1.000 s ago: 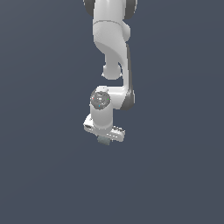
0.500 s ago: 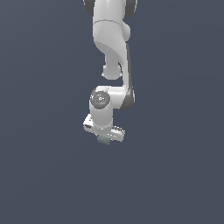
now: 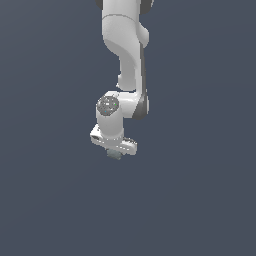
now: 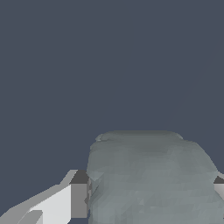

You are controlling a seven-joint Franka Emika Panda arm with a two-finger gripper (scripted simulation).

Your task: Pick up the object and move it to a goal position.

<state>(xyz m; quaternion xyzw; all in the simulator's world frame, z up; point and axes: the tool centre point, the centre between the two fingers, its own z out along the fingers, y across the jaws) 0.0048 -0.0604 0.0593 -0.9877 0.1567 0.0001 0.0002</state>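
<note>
Exterior view: the white arm [image 3: 131, 60] reaches down over a plain dark blue-grey worktop [image 3: 200, 200], and the end effector [image 3: 114, 152] points downward with a small grey-green block [image 3: 115, 154] just showing beneath it. Wrist view: the block [image 4: 148, 179] fills the space between the two fingers [image 4: 78, 199], one pad touching its side and the other just visible at the opposite side, so the end effector appears closed to the block's width and gripping it. Whether the block rests on the worktop or is lifted clear cannot be told. To do the carrying step well, the grip should stay firm and the block centred between the pads, with a straight lift before any sideways travel. No goal marker is visible. No containers appear in either view.
</note>
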